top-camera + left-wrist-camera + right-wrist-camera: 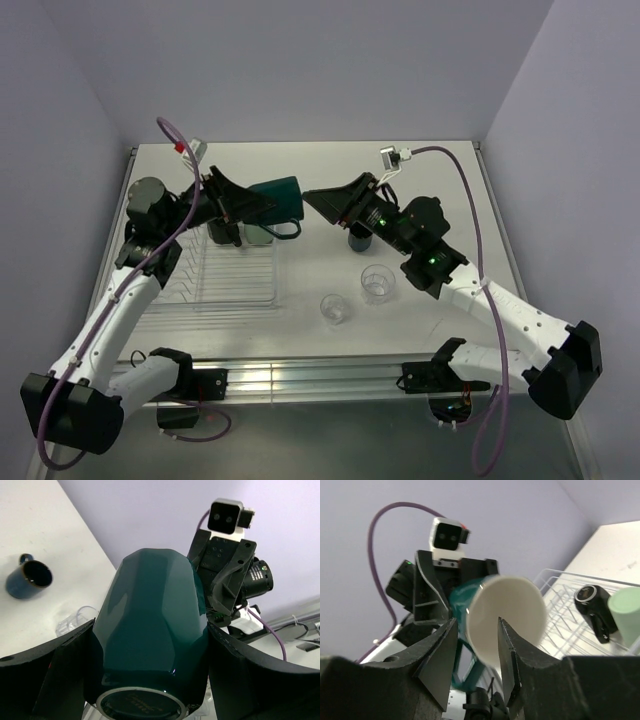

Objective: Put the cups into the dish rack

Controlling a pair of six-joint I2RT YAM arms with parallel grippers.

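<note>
Fingers (65, 675) of the left pincer (152, 650) clamp the dark green mug (150, 610) by its faceted sides. The mug is off the bench, above the upper right corner of the dish rack (230, 285) in the top view. Its long axis lies about level: base toward the left wrist, white-lined mouth toward the right of the frame, handle hanging down. The right pincer (476, 630) faces that mouth with its jaws moderately apart and nothing gripped between them. In the rack lie a black mug (592, 600) and a mint green tumbler (625, 615). A navy mug (29, 576) stands upright on the pale bench (420, 190) under the right arm. Two clear tumblers (378, 282) (335, 308) stand lower, at centre frame. Plain lilac walls (320, 60) close in the bench.
</note>
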